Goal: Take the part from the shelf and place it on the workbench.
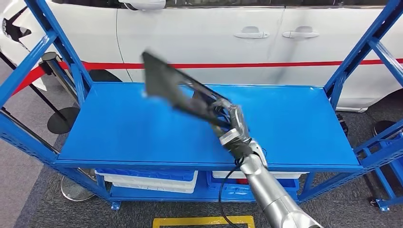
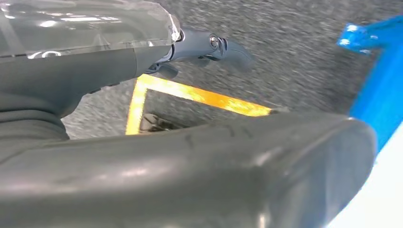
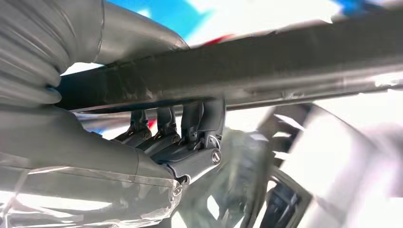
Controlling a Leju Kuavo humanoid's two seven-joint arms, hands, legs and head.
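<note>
Gripping the dark part [image 1: 173, 85], the right hand [image 1: 231, 124] holds it in the air above the blue shelf [image 1: 119, 128], over the middle of its top surface. The part is a flat, black, frame-like piece, tilted up and away toward the shelf's back left corner and blurred. In the right wrist view the dark fingers [image 3: 190, 124] curl around a bar of the part [image 3: 266, 66]. The left hand [image 2: 204, 47] hangs above grey floor [image 2: 294, 52] with a yellow marking [image 2: 199, 95], its fingers loosely bent and holding nothing. A white car [image 1: 214, 33] stands behind the shelf.
</note>
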